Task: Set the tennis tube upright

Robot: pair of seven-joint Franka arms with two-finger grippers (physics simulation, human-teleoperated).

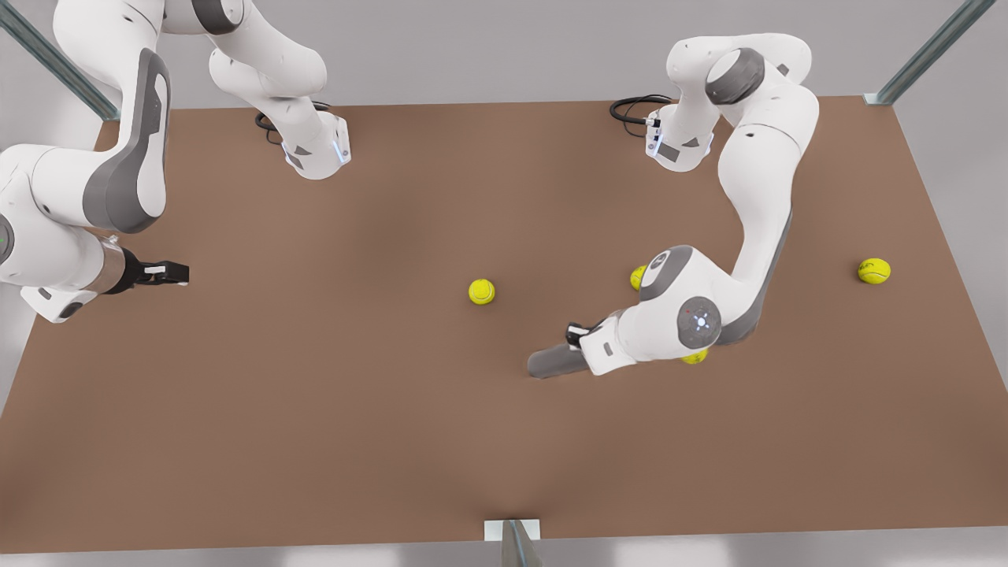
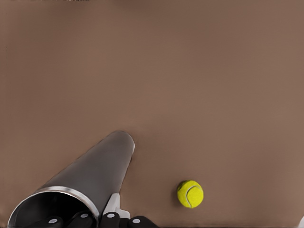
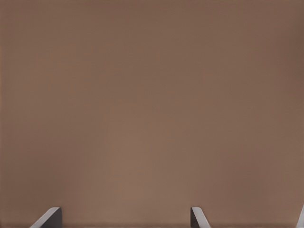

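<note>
The brown table spreads under both my arms. My left arm reaches down on the front view's right, toward 4 o'clock of the table's middle, and my left pincer sits at the near end of the tennis tube. In the left wrist view the tube lies on its side, tilted away from the camera, its pale-rimmed open mouth close by and its far end resting on the table. One of my left fingers lies against the tube's outer wall just by the rim and dark finger parts show inside the mouth, so the pincer looks clamped on the tube's wall at the rim. My right arm waits at the 9 o'clock edge of the table, on the front view's left, and my right pincer hangs there over bare board; in the right wrist view its fingertips stand well apart with nothing between them. Four tennis balls lie about: one near the centre, at 10 o'clock of the tube; one far out at 3 o'clock; one half hidden behind my left wrist; one peeping out beneath it.
</note>
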